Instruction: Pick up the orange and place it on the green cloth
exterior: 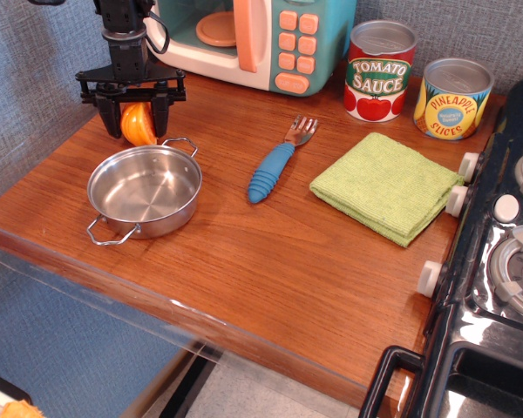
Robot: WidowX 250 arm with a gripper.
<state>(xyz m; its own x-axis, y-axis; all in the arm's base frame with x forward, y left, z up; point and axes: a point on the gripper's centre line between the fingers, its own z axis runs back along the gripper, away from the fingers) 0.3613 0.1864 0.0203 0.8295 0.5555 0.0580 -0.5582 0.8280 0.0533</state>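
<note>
A: Item one, the orange [139, 124]. Location?

B: Far left of the desk [270, 252], just behind the steel pan [145, 190] and near its rear handle. Toy half fruit, domed rind, cut face turned sideways.

A: Gripper [132, 111]?

B: Directly over the item, jaws straddling it, one on each side. Whether they are pressing on it or only bracketing it, I cannot tell; the orange looks to be resting on the desk.

A: Handling notes?

B: Likely hollow plastic: light, stiff, not fragile. The rind looks smooth and curved, so a slip is the main hazard. Best hold is probably across the widest part, one jaw on the flat face and one on the dome, low enough that it cannot squirt upward.

A: Item two, the green cloth [386, 185]?

B: Right of centre, well apart from the orange, folded flat, beside the stove knobs [459, 198] and in front of the two cans [379, 70]. Blue-handled fork [277, 163] lies between the two items. Soft fabric, so the landing should be forgiving
</note>
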